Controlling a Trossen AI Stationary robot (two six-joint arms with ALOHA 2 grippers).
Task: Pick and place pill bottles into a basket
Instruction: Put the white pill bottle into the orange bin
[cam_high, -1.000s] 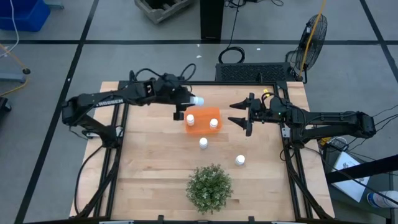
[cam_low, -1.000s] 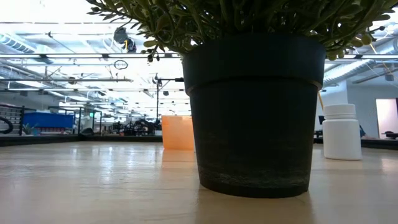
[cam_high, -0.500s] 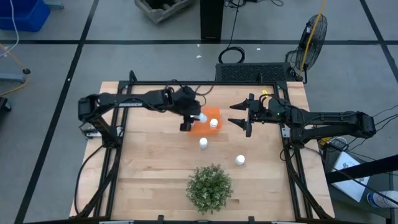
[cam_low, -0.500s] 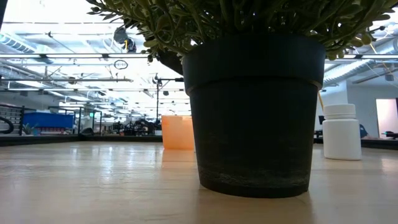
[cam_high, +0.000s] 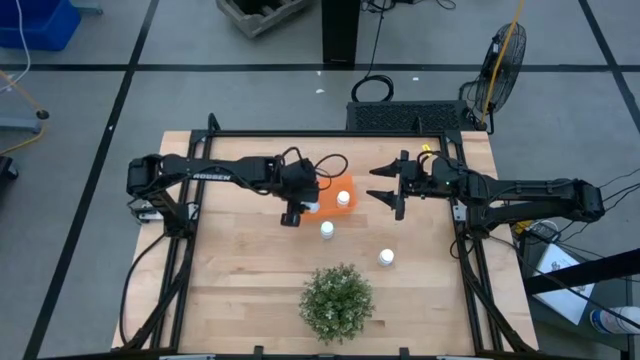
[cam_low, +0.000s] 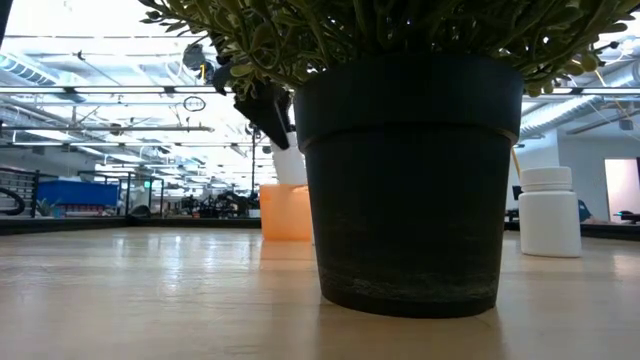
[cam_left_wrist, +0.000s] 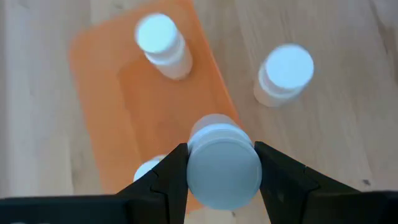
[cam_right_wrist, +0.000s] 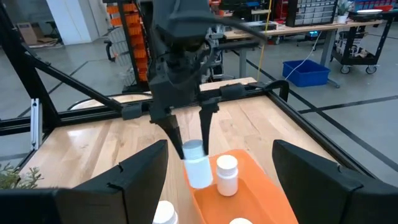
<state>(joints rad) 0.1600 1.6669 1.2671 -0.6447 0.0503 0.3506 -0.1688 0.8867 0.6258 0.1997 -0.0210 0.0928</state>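
My left gripper (cam_high: 299, 207) is shut on a white pill bottle (cam_left_wrist: 222, 167) just above the left end of the orange basket (cam_high: 335, 186). Two more bottles stand in the basket: one near its right end (cam_high: 343, 198) and one partly hidden under the held bottle (cam_left_wrist: 148, 172). Two other bottles stand on the table, one close to the basket's near side (cam_high: 327, 230) and one farther right (cam_high: 386, 257). My right gripper (cam_high: 386, 187) is open and empty to the right of the basket. My left gripper pinches the bottle's sides just below its cap (cam_right_wrist: 191, 149) between its two fingers (cam_left_wrist: 171, 179). The fingers point down from above. The bottle hangs about upright below them, clear of the basket's floor (cam_right_wrist: 198, 171).
A green plant in a dark pot (cam_high: 336, 300) stands near the table's near edge and fills most of the low view (cam_low: 410, 180). A black metal frame (cam_high: 330, 134) runs round the table. Bare wood lies left of the basket.
My left gripper has carried the bottle toward the table's near edge and down, from beyond the basket's far left corner to over its left end. It has turned so that the fingers point down, and the bottle, which lay sideways before, now hangs about upright.
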